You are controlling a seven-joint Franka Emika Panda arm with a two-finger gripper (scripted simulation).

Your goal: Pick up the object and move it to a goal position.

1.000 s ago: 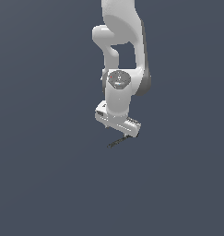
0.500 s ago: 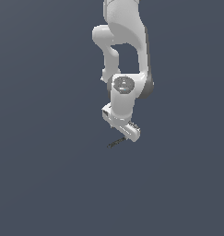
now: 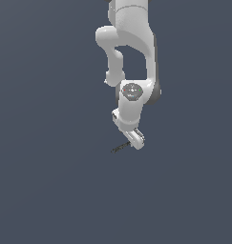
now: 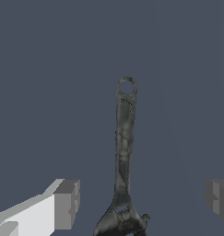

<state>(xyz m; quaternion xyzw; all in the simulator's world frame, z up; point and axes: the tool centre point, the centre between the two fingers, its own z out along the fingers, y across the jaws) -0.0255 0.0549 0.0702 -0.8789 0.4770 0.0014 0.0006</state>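
Claw (image 4: 142,205) agape astride dark wrench-like object (image 4: 124,152), ringed handle end.

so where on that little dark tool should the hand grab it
Grip the thin straight shaft of the tool, just above its bulky jagged head, coming straight down from above. It lies flat, and in the wrist view the open hand already has a finger on each side of the shaft, so closing across its narrow width looks best.
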